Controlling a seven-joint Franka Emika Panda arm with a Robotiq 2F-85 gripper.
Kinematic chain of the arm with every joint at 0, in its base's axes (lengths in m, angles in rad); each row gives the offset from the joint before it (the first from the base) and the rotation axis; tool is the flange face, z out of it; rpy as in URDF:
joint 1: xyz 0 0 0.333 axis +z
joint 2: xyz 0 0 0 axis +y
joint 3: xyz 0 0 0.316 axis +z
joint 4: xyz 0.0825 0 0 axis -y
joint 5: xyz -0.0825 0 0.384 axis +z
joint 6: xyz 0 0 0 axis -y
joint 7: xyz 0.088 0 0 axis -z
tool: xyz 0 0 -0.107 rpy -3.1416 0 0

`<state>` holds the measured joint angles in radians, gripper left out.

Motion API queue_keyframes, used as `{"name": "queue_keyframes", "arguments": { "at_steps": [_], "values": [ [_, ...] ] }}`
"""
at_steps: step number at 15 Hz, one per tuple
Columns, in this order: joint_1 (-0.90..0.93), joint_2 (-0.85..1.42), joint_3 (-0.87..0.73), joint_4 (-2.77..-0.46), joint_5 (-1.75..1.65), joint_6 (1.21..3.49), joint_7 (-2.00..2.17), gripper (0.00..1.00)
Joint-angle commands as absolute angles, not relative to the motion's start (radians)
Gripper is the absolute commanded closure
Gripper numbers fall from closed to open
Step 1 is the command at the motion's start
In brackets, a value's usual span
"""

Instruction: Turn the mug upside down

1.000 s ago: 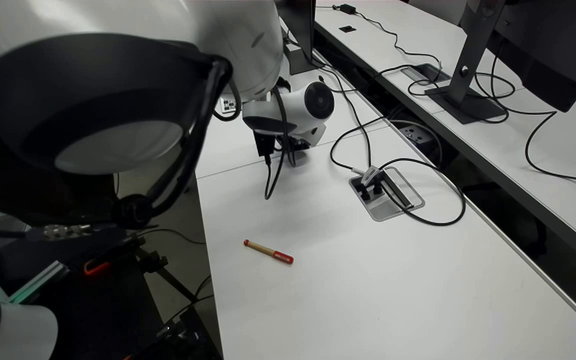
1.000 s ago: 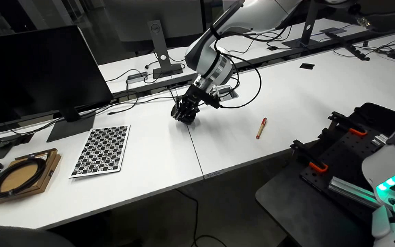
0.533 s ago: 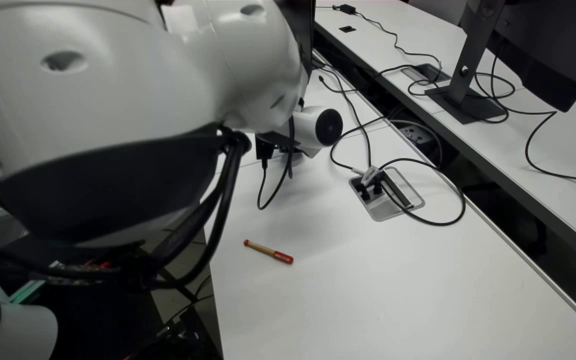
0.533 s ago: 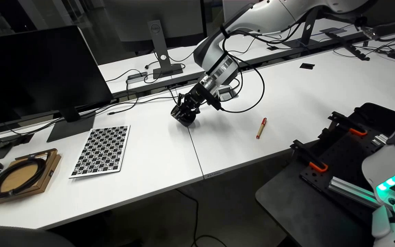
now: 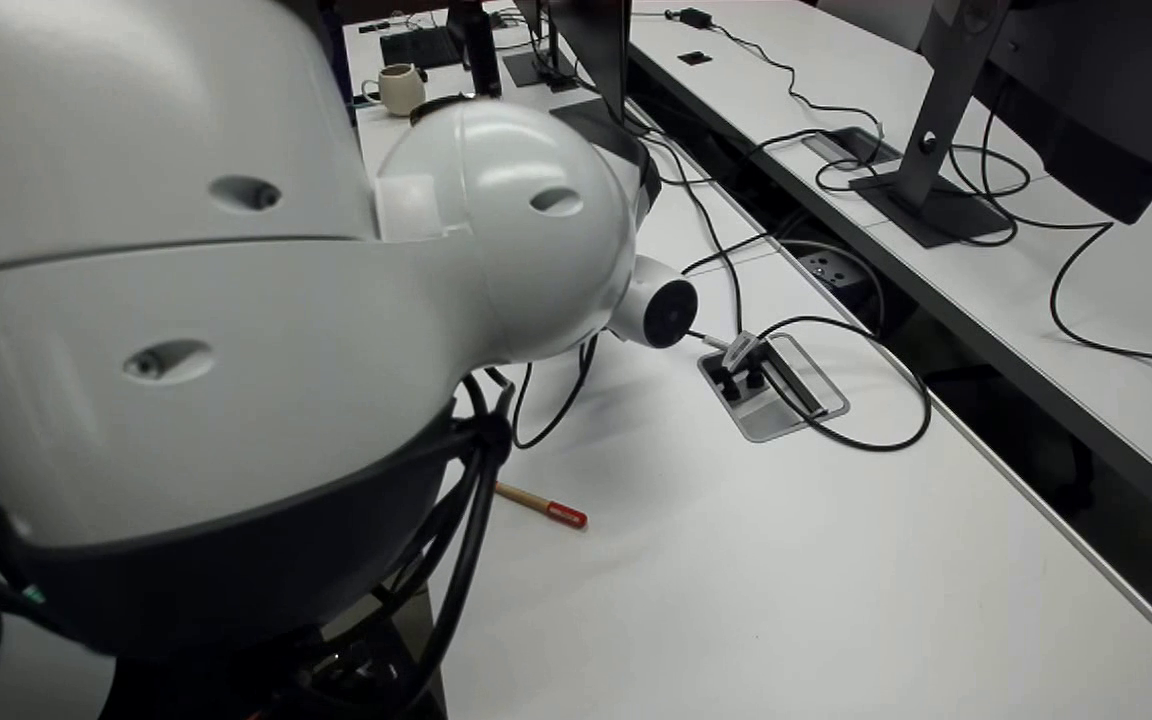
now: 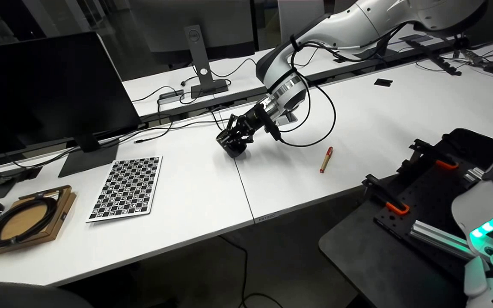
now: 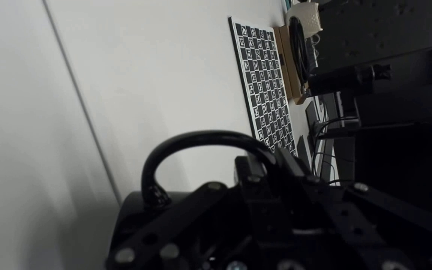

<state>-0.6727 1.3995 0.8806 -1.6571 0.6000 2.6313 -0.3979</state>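
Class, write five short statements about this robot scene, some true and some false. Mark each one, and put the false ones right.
1. The gripper holds the black mug by its handle. True.
2. The pen stands upright in the black mug. False: it lies on the white table, apart from the black mug.
3. A coiled black cable lies on a cardboard box. True.
4. The large monitor at the left of an exterior view shows a bright picture. False: it is dark.
5. In that view, the checkered board lies between the black mug and the cardboard box. True.
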Motion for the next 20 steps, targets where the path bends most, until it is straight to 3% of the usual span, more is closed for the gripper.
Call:
{"name": "queue_keyframes", "arguments": {
  "at_steps": [1, 20],
  "values": [
    [-0.686, 1.423, 0.887, -1.636, 0.601, 2.566, -0.449, 0.96],
    [-0.672, 1.417, 0.848, -1.621, 0.616, 2.534, -0.492, 0.96]
  ]
}}
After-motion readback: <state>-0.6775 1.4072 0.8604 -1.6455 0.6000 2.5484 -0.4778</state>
